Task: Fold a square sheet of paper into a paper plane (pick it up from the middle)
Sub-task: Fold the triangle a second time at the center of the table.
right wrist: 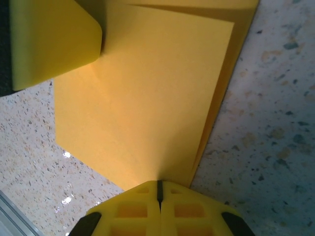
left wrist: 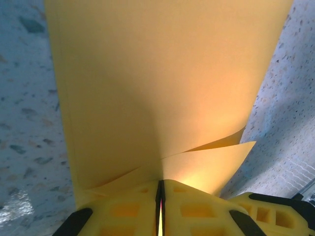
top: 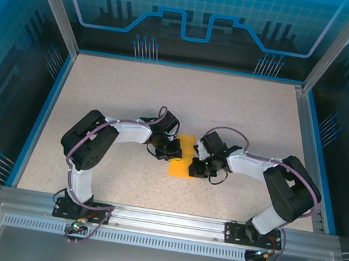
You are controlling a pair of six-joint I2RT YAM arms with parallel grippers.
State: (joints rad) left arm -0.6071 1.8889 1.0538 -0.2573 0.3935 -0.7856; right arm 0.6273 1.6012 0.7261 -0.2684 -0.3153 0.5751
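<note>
The orange-yellow sheet of paper (top: 182, 156) is folded over and held between both arms at the table's middle. My left gripper (top: 170, 148) is starting to open at its left edge; in the left wrist view the paper (left wrist: 162, 83) rises from the yellow fingertips (left wrist: 197, 206), with loose layers splaying to the right. My right gripper (top: 196, 167) is shut on the right edge; in the right wrist view the folded sheet (right wrist: 147, 98) spreads away from the pinched fingertips (right wrist: 133, 209), and the left gripper's yellow finger (right wrist: 51, 39) sits at the upper left.
The speckled beige tabletop (top: 242, 114) is bounded by blue walls (top: 47, 105) at left, right and back, and by an aluminium rail (top: 168, 218) at the near edge where both arm bases are bolted.
</note>
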